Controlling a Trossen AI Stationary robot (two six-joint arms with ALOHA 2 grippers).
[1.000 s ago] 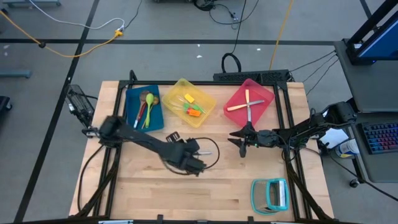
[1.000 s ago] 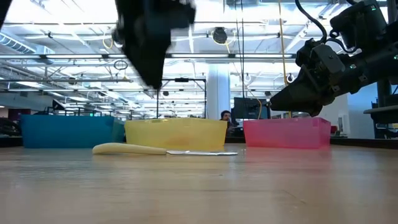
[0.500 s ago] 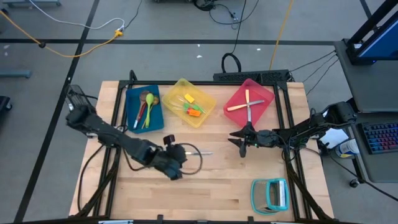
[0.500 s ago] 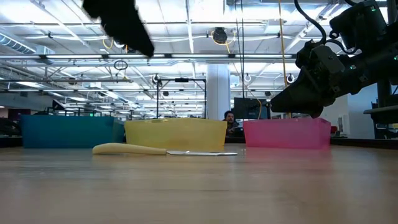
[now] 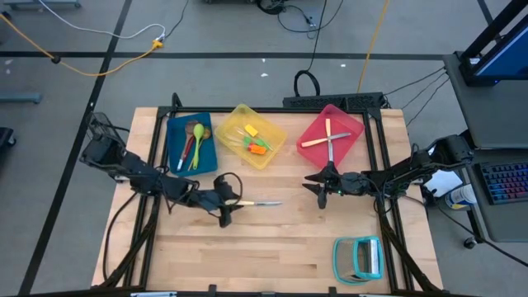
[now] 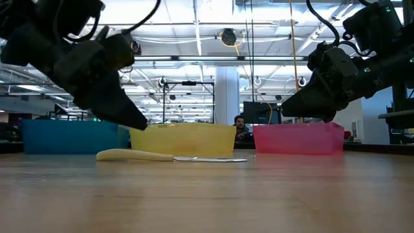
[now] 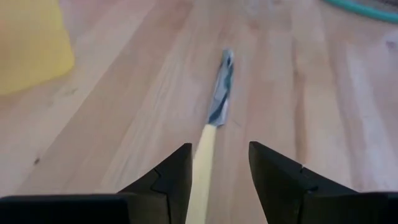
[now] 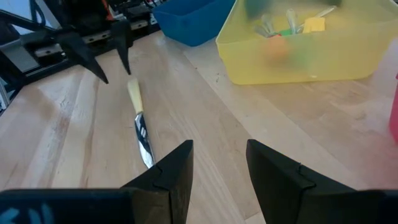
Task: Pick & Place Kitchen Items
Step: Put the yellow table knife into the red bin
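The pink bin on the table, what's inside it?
In the pink bin, two long utensils lie crossed, both cream-handled. From the low view the wall hides them, and whether anything lies beneath them cannot be seen.

A grey floor [image 5: 74,107] is surrounding the wooden desk [image 5: 272,247], with dark tape lines [image 5: 247,56] and a yellow cable [image 5: 107,66] running across it. A second desk [image 5: 495,107] with a keyboard [image 5: 503,181] is standing to the right. Beyond, ceiling lights [image 6: 213,16] are glowing over white trusses [image 6: 194,61], a pillar [image 6: 228,94] is rising mid-room, and a person [image 6: 238,123] is sitting far back.
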